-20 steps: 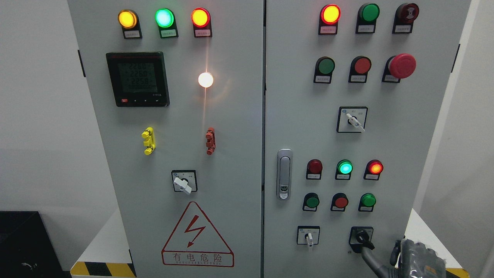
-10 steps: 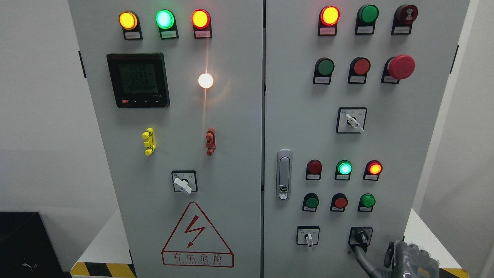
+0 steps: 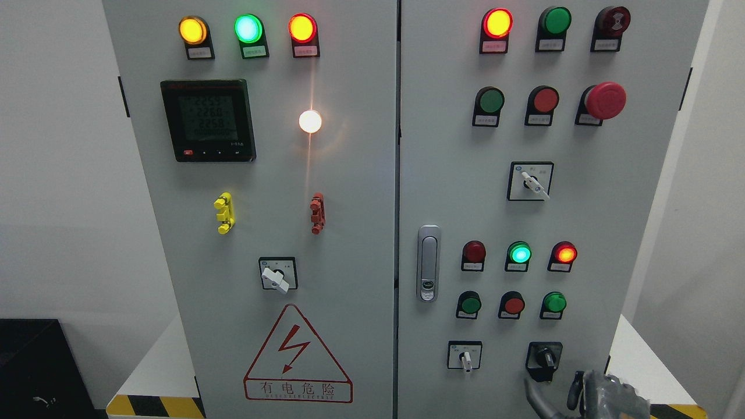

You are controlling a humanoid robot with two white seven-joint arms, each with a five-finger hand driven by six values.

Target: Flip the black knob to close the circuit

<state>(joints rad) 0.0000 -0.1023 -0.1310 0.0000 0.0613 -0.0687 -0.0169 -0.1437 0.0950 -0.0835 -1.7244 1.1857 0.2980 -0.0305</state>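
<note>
The black knob (image 3: pixel 545 356) sits on its black square plate at the bottom right of the grey cabinet's right door (image 3: pixel 442 192), its handle standing about upright. My right hand (image 3: pixel 553 391) shows at the bottom edge just below the knob, apart from it. One grey finger (image 3: pixel 534 396) points up toward the knob and a dark finger (image 3: pixel 576 389) curls beside it; the hand holds nothing. The left arm is out of view.
A white-handled selector (image 3: pixel 465 358) sits left of the black knob. Above are a row of green, red and green push buttons (image 3: pixel 512 305) and lit lamps (image 3: pixel 519 254). A door latch (image 3: pixel 428 263) is on the right door's left edge.
My right hand has dropped down and away from the black knob, which it was touching. The knob's handle has swung from pointing lower right to about upright.
</note>
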